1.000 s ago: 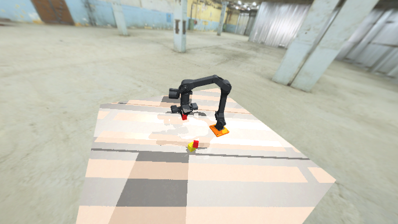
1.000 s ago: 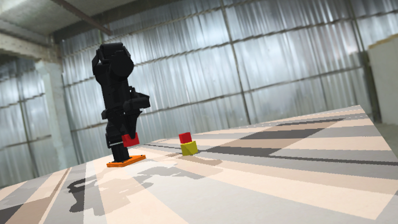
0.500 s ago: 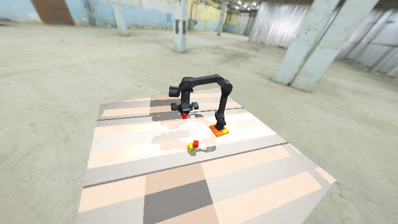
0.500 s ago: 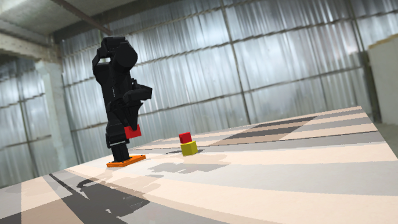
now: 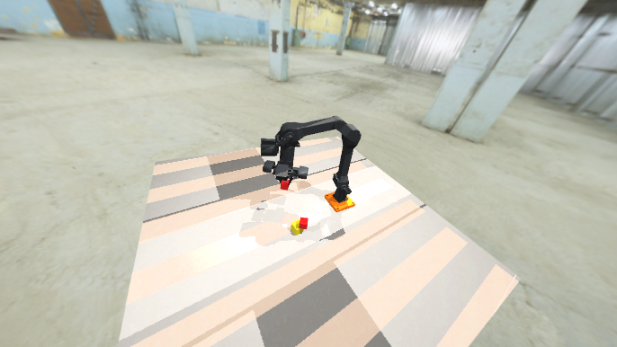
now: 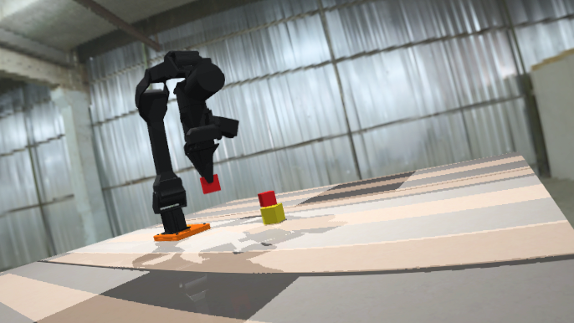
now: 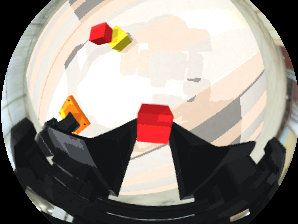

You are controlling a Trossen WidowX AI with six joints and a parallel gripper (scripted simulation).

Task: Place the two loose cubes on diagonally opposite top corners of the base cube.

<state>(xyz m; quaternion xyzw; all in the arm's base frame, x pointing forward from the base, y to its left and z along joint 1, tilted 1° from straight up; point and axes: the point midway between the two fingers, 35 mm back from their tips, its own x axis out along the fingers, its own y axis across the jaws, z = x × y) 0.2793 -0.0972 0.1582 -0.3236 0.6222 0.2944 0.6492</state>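
Observation:
The yellow base cube stands on the striped table. One red cube sits on top of it, level and shifted towards one corner, so it overhangs; the rest of the yellow top is bare. My gripper is shut on the other red cube. It holds this cube in the air, well above the table and off to the side of the base cube. The held cube looks slightly tilted in the exterior view.
The arm's orange base plate is fixed on the striped table, to the right of the cubes in the top view and to their left in the exterior view. Shadows of the arm fall across the table.

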